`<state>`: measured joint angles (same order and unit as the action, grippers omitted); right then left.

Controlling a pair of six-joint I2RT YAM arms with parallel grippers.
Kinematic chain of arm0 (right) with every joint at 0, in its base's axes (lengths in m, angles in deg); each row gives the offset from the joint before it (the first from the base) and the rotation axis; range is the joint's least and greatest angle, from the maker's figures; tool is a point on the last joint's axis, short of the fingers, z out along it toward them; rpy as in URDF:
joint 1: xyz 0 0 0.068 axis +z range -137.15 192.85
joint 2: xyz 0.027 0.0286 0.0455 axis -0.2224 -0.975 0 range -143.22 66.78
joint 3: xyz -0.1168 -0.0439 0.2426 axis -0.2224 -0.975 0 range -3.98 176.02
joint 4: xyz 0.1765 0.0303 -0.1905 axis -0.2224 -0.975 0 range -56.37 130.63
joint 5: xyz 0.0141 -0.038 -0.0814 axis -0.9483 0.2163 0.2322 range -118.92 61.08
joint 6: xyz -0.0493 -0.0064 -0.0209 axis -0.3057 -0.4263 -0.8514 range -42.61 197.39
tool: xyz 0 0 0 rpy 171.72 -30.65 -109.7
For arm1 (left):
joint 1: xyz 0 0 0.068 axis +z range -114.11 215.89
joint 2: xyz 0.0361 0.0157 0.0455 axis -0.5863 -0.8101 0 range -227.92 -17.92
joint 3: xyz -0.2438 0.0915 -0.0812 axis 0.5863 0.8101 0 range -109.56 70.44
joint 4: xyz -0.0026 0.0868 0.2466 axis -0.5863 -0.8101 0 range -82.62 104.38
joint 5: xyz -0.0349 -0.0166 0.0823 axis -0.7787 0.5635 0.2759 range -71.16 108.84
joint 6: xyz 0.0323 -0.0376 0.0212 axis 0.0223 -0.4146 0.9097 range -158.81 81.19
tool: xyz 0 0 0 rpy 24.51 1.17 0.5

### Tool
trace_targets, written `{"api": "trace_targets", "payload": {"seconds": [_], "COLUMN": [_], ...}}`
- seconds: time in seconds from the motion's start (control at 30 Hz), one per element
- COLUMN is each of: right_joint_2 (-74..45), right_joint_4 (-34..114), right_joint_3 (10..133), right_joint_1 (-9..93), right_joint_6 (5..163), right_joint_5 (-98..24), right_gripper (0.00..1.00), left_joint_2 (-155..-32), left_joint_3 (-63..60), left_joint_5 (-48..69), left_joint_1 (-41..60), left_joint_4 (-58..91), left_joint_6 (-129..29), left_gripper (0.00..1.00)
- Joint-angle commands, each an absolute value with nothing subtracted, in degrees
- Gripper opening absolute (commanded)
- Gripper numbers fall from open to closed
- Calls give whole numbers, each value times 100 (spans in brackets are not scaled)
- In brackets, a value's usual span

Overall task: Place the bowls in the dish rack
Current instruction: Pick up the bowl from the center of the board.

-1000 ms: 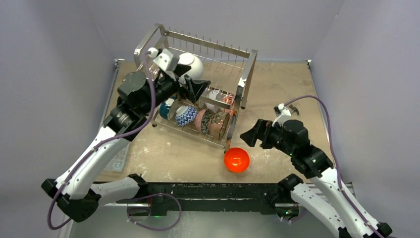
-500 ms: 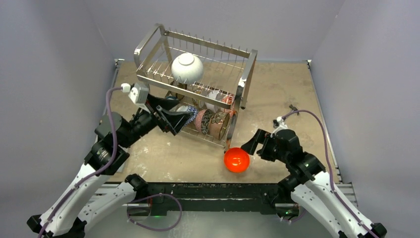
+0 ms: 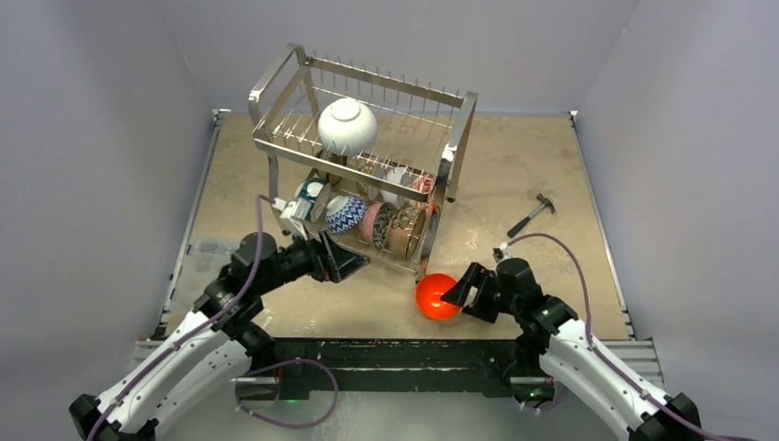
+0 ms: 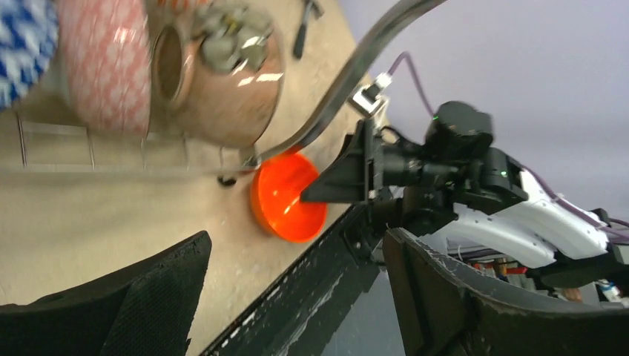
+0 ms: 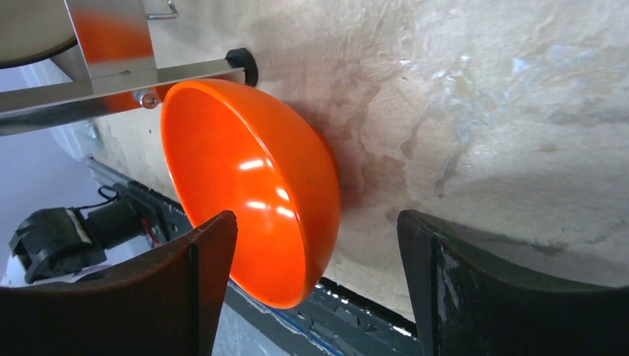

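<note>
The chrome dish rack (image 3: 452, 147) stands at the back middle of the table. A white bowl (image 3: 347, 126) rests on its top tier. On the lower tier, teal (image 3: 310, 197), blue-and-white (image 3: 344, 213), red-patterned (image 3: 375, 223) and brown bowls (image 3: 404, 231) stand on edge. An orange bowl (image 3: 438, 296) lies on the table by the rack's front right foot. My right gripper (image 3: 457, 292) is open and straddles the orange bowl's (image 5: 252, 215) wall, one finger (image 5: 200, 282) over its inside and the other outside, apart from it. My left gripper (image 3: 344, 262) hangs open and empty in front of the rack.
A small hammer (image 3: 531, 216) lies on the table to the right of the rack. The table's dark front rail (image 3: 386, 349) runs just below the orange bowl. The rack's front tube (image 4: 348, 81) crosses the left wrist view above the orange bowl (image 4: 285, 200).
My left arm drew back from the top tier, leaving the white bowl there, and dropped toward the front. My right gripper slid down and left onto the orange bowl's rim.
</note>
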<state>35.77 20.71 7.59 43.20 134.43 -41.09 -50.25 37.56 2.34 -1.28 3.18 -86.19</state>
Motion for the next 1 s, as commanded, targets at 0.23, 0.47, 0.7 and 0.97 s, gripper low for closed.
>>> {"api": "trace_targets", "payload": {"seconds": [0.23,0.47,0.7,0.97], "right_joint_2": [2944,3062,3163,3501], "right_joint_4": [3188,3019,2958,3377], "right_joint_3": [602,686,899,852], "right_joint_1": [4310,4312,4313,4313], "right_joint_6": [13109,13009,12646,12422], "right_joint_5": [-4580,-4466,-4551,-4895], "right_gripper": [43,9,0,0], "left_joint_2": [-5219,-5787,-6457,-7121], "left_joint_3": [5509,5802,5819,5577], "left_joint_5": [-138,-365,-559,232], "left_joint_1": [-136,-232,-525,-1807], "left_joint_4": [2458,3326,4129,4405], "left_joint_6": [-10178,-10420,-10577,-10562], "left_gripper": [84,85,91,94]}}
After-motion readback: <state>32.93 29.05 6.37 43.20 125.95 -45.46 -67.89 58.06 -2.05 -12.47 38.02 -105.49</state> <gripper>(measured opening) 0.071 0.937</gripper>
